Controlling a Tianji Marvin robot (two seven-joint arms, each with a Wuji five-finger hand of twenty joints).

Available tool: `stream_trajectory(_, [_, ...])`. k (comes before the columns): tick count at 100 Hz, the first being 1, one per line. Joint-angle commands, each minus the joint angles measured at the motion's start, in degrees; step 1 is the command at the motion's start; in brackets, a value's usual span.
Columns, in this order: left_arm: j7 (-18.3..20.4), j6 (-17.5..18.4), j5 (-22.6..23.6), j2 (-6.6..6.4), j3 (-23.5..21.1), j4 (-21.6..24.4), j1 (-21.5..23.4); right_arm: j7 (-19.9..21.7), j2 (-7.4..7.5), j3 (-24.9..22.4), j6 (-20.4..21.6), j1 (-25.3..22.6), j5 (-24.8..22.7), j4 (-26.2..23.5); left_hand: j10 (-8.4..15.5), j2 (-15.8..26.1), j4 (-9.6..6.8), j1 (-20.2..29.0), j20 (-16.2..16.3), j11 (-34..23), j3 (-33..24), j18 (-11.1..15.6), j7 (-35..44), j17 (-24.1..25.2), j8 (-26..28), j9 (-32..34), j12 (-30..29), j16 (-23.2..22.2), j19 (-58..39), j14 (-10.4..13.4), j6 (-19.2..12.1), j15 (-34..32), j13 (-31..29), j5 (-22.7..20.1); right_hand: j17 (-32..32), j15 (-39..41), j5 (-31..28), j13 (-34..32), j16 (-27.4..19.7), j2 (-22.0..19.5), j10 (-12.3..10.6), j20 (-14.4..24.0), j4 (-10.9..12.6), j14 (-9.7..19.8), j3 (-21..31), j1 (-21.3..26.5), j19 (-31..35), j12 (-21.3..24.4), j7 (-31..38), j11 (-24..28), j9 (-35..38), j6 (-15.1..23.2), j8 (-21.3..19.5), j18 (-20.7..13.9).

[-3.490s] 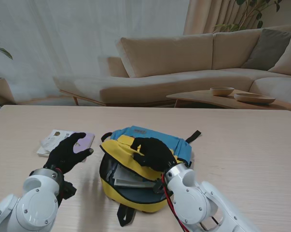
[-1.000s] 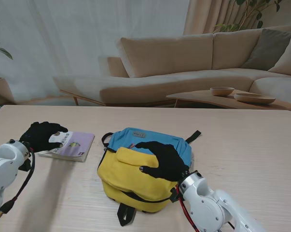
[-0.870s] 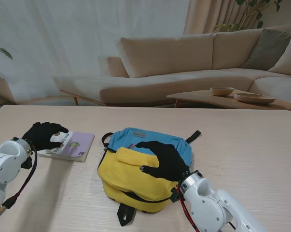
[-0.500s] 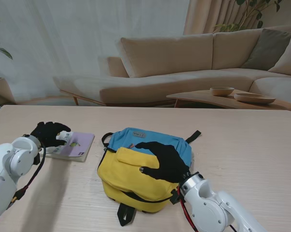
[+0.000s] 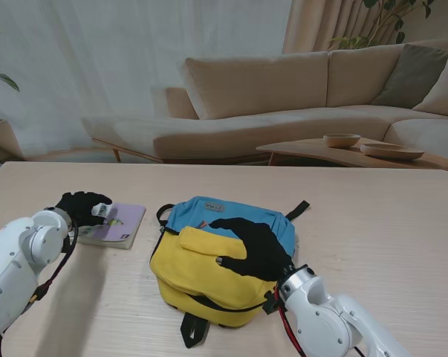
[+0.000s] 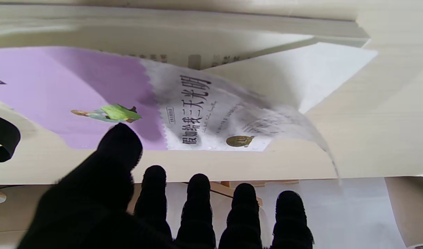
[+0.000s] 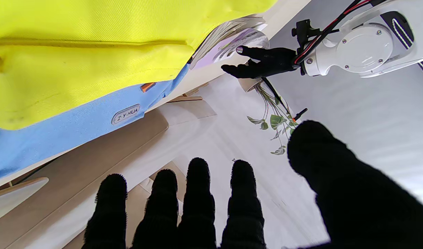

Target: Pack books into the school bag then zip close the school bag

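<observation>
Packing looks maybe halfway; yellow-and-blue fabric school bag (image 5: 222,256) sits mid-table, flap down under the hovering, empty right hand (image 5: 255,245); thin purple-covered paperback book (image 5: 116,224) lies near the table's left edge, left hand (image 5: 82,206) spread at its corner, holding nothing; zipping's left.

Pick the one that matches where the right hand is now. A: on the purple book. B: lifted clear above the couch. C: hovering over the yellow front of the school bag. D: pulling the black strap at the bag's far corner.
C: in the stand view the right hand hovers part open over the yellow panel of the school bag, while the purple book sits apart to the left under the left hand.
</observation>
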State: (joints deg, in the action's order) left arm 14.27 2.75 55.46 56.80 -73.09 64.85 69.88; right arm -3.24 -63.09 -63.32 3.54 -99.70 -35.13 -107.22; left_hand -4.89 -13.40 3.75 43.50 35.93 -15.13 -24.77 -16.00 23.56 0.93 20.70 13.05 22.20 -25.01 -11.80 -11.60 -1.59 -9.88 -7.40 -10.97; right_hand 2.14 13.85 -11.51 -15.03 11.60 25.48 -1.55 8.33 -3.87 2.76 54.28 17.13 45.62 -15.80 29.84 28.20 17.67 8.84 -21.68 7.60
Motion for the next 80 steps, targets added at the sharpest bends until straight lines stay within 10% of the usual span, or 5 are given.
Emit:
stream_trajectory(1, [0.97,-0.39,-0.14,0.47,0.29,-0.44,-0.4,0.91,-0.2,0.1,0.3,-0.58,-0.02,-0.39,1.2,0.12,-1.44,-1.24,-0.12,0.78,-1.89,1.09,-0.55,1.09,-0.97,0.34,-0.61,0.52,2.81,0.92,0.16,0.51,1.37,2.39,0.03,-0.38,0.42,2.04,-0.32,-0.39,-1.69,-0.9,2.38,2.15,-0.28,-1.33,0.02,0.21,0.61,0.0,-0.05,0.45,0.68,-1.19])
stream_trajectory(29, [0.01,0.05,-1.64,0.44,2.99,-4.51,-3.13,0.92,-0.23,0.02,0.29,-0.85,0.36,-0.48,3.92,-0.53,-1.37,-0.49,-0.43,0.3,-2.67,1.92,0.26,1.26,-0.7,-0.12,-0.45,0.52,2.94,1.96,-1.75,0.5,1.72,2.31,-0.04,-0.24,0.23,1.84,-0.24,-0.38,-1.54,-0.79,2.43,2.16,-0.11,-1.29,0.24,0.07,0.87,0.29,0.08,0.17,0.62,-1.19])
stream_trajectory(80, [-3.49,-4.7,-7.16,1.69,9.9,-11.35,-9.15,0.82,-0.28,0.14,0.09,-0.83,0.62,-0.41,0.22,1.16,-1.67,-2.67,-0.25,0.47,-0.44,1.76,-1.74,3.25,-1.6,-1.21,-0.31,0.53,3.2,1.98,1.4,2.22,3.73,2.67,-0.23,-0.12,0.01,1.73,-0.16,-0.51,-1.48,-0.54,2.54,2.01,0.12,-1.24,0.71,0.03,1.06,0.41,0.21,-0.14,0.67,-0.83])
